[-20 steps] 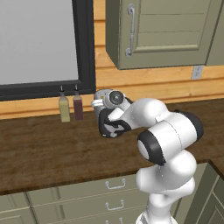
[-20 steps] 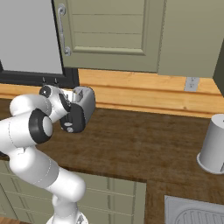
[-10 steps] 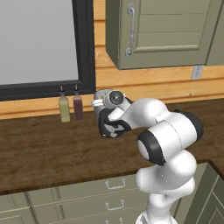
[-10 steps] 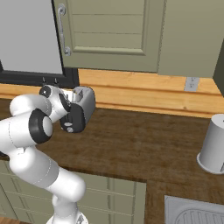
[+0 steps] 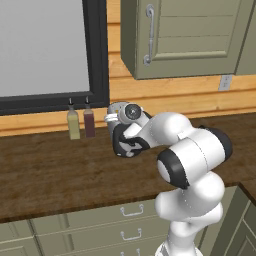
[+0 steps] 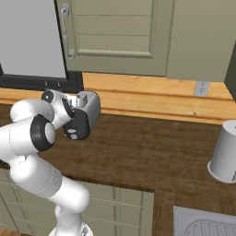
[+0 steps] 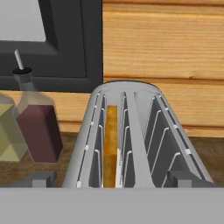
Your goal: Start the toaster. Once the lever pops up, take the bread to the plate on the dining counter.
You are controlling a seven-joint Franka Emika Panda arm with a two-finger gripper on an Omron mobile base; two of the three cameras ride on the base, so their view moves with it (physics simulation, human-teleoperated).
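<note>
Hand view: we look down along the toaster [image 7: 131,140], whose silver body has two slots running away from us. The left slot holds the bread [image 7: 111,144], standing on edge with its orange-brown crust facing up; the right slot shows bare wire guides. One slice is visible.

To the left of the toaster stand two slim bottles: one with dark red contents [image 7: 38,127] and a black cap, and one with pale yellow-green contents [image 7: 8,135] at the picture's edge. Both rest on the dark wood counter [image 7: 210,153] against the light wood wall.

The gripper [image 7: 111,181] has its two dark finger tips set wide apart, one at the lower left [image 7: 41,179] and one at the lower right [image 7: 183,178], holding nothing. The toaster lies between and beyond them, and the bread sits just ahead of the gap, left of centre.

Left base view: the toaster [image 5: 116,116] is mostly hidden behind the wrist, with the two bottles [image 5: 81,122] just to its left.

Right base view: the toaster's black front panel [image 6: 80,124] faces the counter edge, with the hand beside it. One grey cylinder [image 6: 226,152] stands well apart at the right.
</note>
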